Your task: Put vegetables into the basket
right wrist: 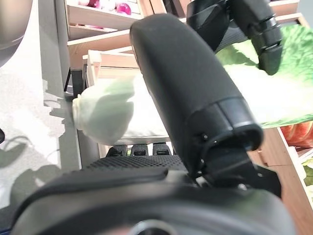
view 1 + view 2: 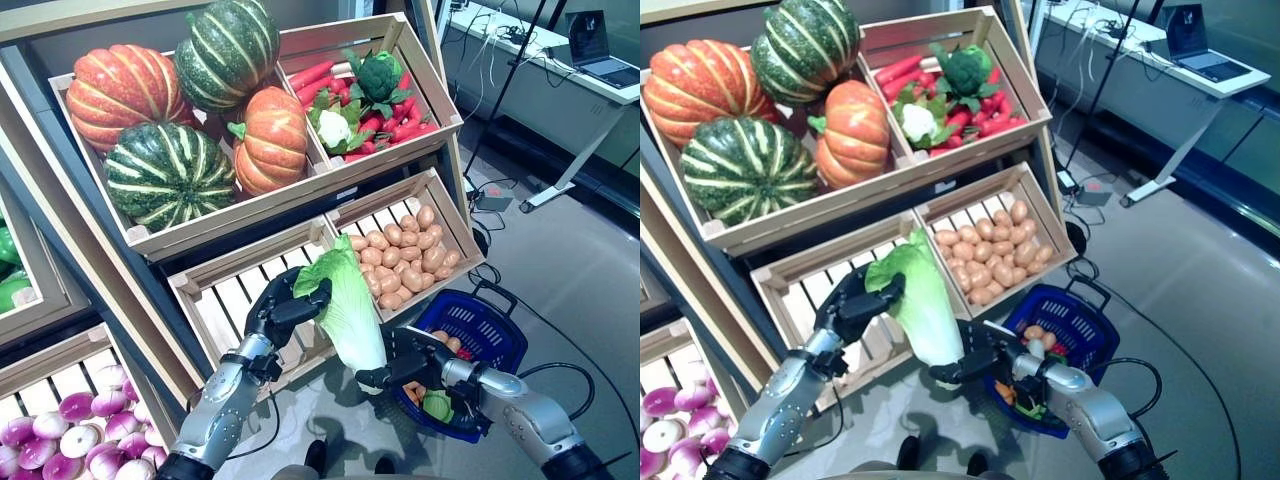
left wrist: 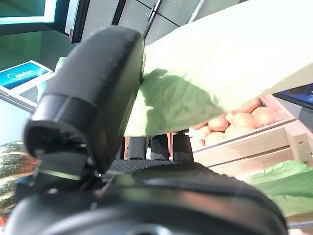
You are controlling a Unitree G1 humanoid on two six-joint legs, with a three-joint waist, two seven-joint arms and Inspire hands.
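My left hand (image 2: 283,313) curls round the leafy top of the cabbage (image 2: 348,312) while my right hand (image 2: 398,362) is open at its pale stem end, in front of the empty crate's (image 2: 222,300) front edge, beside the blue basket (image 2: 490,335).
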